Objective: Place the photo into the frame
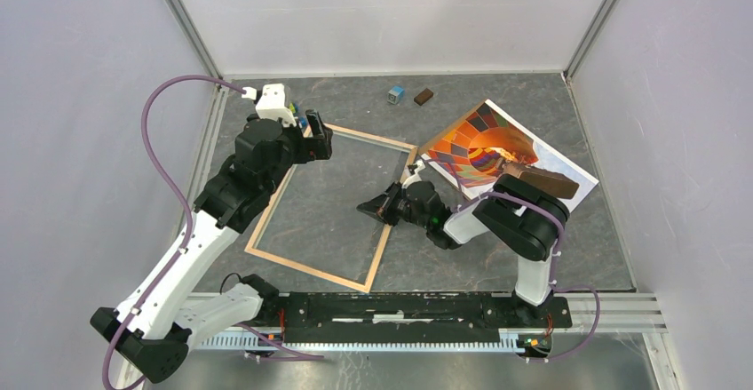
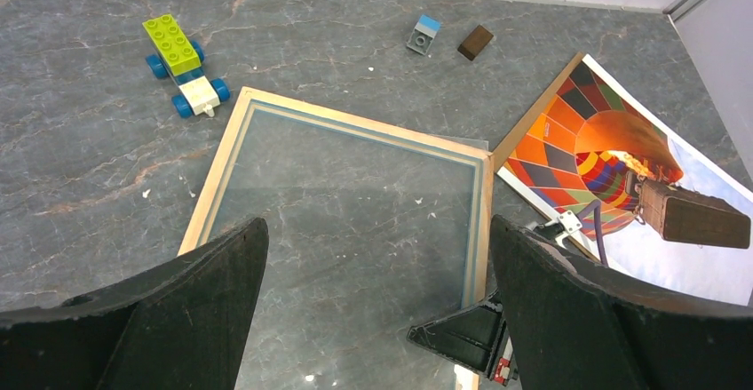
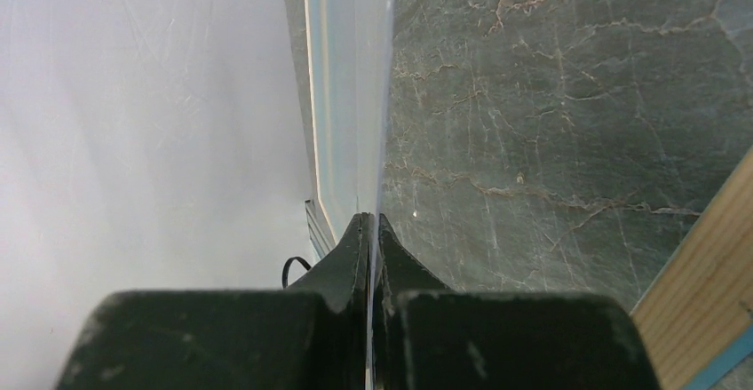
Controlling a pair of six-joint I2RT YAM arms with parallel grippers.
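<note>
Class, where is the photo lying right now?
In the top view, the photo lies face up on the table's far right, beside the frame's far right corner.

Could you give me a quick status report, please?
Left gripper open above frame. Right gripper shut on clear pane at frame's right rail. Photo face up right of frame, not in. Right arm overhangs photo.

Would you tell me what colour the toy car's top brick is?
Lime green; the brick shows best in the left wrist view.

Left gripper (image 1: 315,138) gapes wide, arm stretched forward; right gripper (image 3: 371,221) pinches a clear pane (image 3: 351,97).
</note>
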